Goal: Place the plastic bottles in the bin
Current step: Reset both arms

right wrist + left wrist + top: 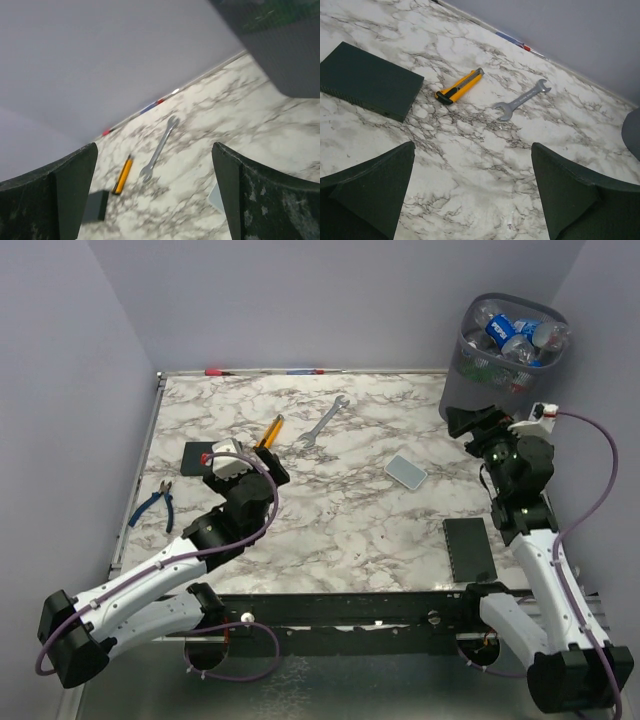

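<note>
1. Table (350, 520): white-grey marble top, purple walls on 3 sides.
2. Bin (490, 380): dark wire-mesh, round, upright at far R corner of table.
3. L gripper (472, 165): jaws spread wide, nothing between them; high over L half of table, pointing toward tools.
4. R gripper (155, 155): jaws spread wide, empty; just in front of bin base, contact w/ bin can't be told.
5. Black blocks, qty 2: one (197, 455) flat beside L gripper; one (469, 546) flat at near R, by R arm.
6. Plastic bottles (510, 335): all seen are inside bin, piled to rim; blue labels and clear bodies visible.
7. Wrench (322, 422): silver, flat, mid-table toward far edge.
8. Pliers (157, 504): blue handles, L edge.
9. Yellow-handled tool (268, 432): flat, just L of wrench, apart from it.
10. Pale flat rectangle (405, 471): R of centre; type unclear.
</note>
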### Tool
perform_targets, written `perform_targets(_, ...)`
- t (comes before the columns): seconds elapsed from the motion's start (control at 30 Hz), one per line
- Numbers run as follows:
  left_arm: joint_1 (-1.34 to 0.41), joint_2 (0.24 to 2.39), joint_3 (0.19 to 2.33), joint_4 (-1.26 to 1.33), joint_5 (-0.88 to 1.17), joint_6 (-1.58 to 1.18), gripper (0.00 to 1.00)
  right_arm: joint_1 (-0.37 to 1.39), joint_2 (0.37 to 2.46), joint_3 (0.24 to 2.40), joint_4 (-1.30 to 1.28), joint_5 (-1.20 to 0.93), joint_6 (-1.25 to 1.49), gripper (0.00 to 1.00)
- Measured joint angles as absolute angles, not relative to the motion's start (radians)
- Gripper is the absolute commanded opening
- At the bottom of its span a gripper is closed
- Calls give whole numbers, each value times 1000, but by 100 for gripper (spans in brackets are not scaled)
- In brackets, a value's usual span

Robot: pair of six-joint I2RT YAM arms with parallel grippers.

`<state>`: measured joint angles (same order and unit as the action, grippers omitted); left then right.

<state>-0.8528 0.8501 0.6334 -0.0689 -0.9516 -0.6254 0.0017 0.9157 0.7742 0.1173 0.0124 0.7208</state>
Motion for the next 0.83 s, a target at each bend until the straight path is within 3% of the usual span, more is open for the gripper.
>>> perform_targets(0.13, -868, 897, 707, -181, -1009, -778, 99, 118, 769, 716, 67, -76, 705, 100)
perform_targets(0.33, -892, 866, 712, -294, -1056, -965, 99, 134, 591, 588, -96, -144, 825, 100)
perform_targets(0.83, -892, 844, 659, -426, -1085, -856, 99, 136, 488, 442, -246, -186, 813, 100)
